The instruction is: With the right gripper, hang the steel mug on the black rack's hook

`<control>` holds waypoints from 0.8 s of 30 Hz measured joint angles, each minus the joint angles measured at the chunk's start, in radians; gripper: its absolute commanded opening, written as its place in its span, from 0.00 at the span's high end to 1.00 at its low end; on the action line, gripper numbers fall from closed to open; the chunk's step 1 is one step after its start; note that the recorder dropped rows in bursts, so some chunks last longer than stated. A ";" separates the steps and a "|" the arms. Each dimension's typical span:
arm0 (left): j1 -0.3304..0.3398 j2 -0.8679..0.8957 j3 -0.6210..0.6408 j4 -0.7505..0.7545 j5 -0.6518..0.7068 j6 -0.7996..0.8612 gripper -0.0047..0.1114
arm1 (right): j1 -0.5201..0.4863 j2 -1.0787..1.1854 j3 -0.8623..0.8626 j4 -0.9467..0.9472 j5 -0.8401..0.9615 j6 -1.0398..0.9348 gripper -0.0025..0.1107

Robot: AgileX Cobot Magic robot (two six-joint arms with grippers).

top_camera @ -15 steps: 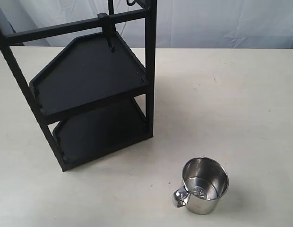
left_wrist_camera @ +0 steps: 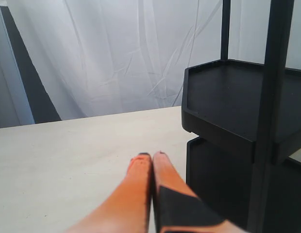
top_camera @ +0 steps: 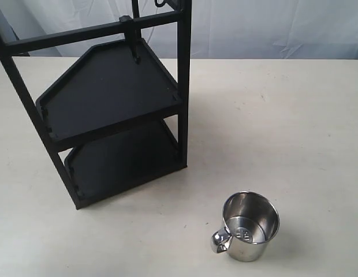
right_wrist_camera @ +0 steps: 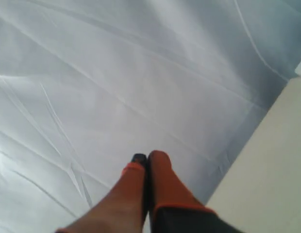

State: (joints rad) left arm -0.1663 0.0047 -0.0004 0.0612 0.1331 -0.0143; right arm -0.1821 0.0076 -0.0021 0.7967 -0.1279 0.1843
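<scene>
The steel mug (top_camera: 248, 226) stands upright near the table's front right, its looped handle pointing front-left. The black rack (top_camera: 109, 104) stands at the left with two angular shelves. The hook (top_camera: 133, 41) hangs from its upper crossbar by a small clamp block. Neither gripper shows in the exterior view. In the left wrist view my left gripper (left_wrist_camera: 151, 156) is shut with nothing in it, well above the table beside the black rack (left_wrist_camera: 247, 121). The right wrist view has my right gripper (right_wrist_camera: 146, 158) shut and empty, pointing at the white curtain, far from the mug.
A thinner curled wire hook (top_camera: 160, 3) hangs at the rack's top edge. A white curtain (top_camera: 271, 26) backs the pale table (top_camera: 271, 127). The table's edge (right_wrist_camera: 267, 165) shows beside the right gripper.
</scene>
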 measured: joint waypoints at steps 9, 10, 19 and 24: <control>0.000 0.000 0.000 0.000 0.000 0.000 0.95 | 0.000 -0.002 0.000 0.042 -0.129 0.171 0.95; 0.000 0.000 0.000 0.000 0.000 0.000 0.95 | 0.000 -0.002 0.000 0.042 -0.114 0.183 0.95; 0.000 0.000 0.000 0.000 0.000 0.000 0.95 | 0.000 -0.002 -0.066 0.049 0.052 0.486 0.95; 0.000 0.000 0.000 0.000 0.000 0.000 0.95 | 0.000 0.006 -0.256 -0.309 0.109 0.344 0.95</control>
State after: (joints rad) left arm -0.1663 0.0047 -0.0004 0.0612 0.1331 -0.0143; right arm -0.1821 0.0136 -0.2582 0.4880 -0.0186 0.5283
